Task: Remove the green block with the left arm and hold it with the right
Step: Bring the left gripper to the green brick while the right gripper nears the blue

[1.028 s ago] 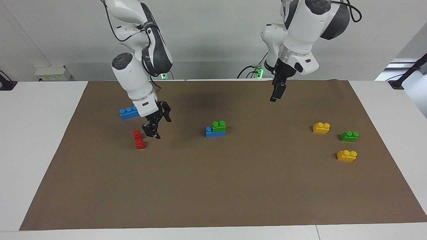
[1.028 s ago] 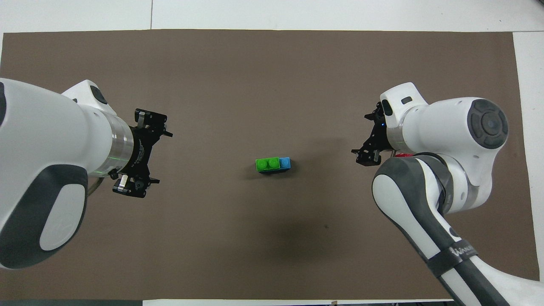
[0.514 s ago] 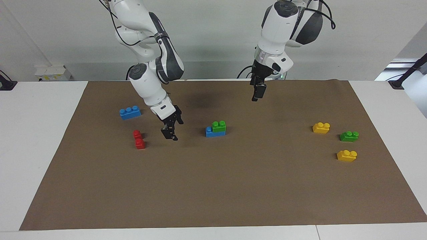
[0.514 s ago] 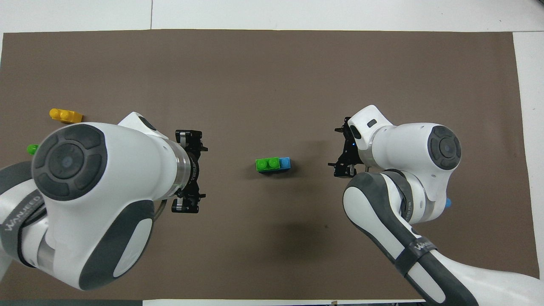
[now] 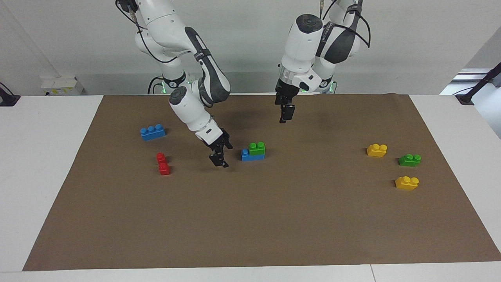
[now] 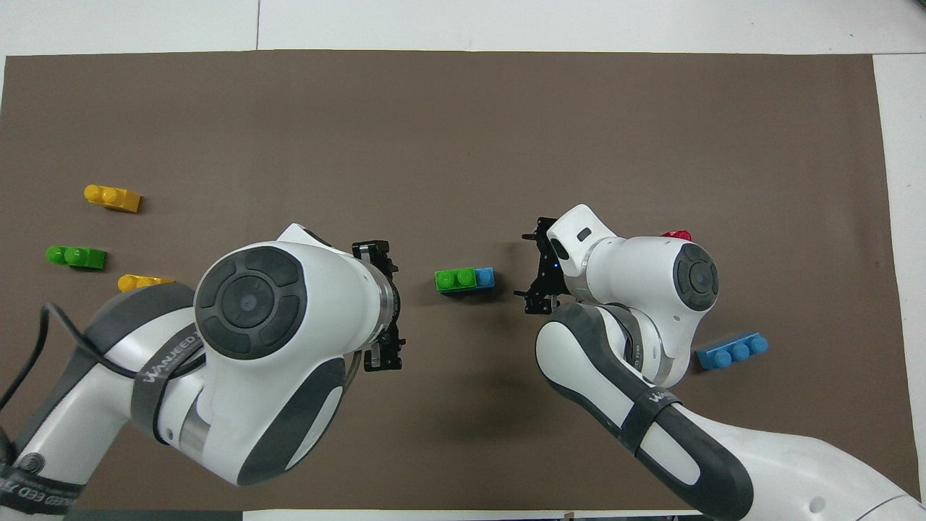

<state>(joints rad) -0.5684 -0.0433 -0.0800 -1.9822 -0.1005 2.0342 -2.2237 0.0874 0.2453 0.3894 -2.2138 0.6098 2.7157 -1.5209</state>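
A green block [image 5: 257,148] sits pressed onto one end of a blue brick [image 5: 246,156] at the middle of the brown mat; the stack also shows in the overhead view [image 6: 454,279]. My right gripper [image 5: 221,154] is open, low over the mat, close beside the stack's blue end and apart from it; it also shows in the overhead view [image 6: 537,275]. My left gripper [image 5: 284,112] is open and empty, raised over the mat toward the left arm's end of the stack [image 6: 380,307]. A second green block [image 5: 409,159] lies apart.
Two yellow blocks [image 5: 377,150] [image 5: 406,183] lie beside the second green block at the left arm's end. Two red blocks [image 5: 163,165] and a blue three-stud brick [image 5: 152,132] lie at the right arm's end. The mat [image 5: 250,219] covers the table.
Both grippers have moved inward toward the green-on-blue stack. The right gripper passed the red blocks and now hangs beside the stack. No block has moved.
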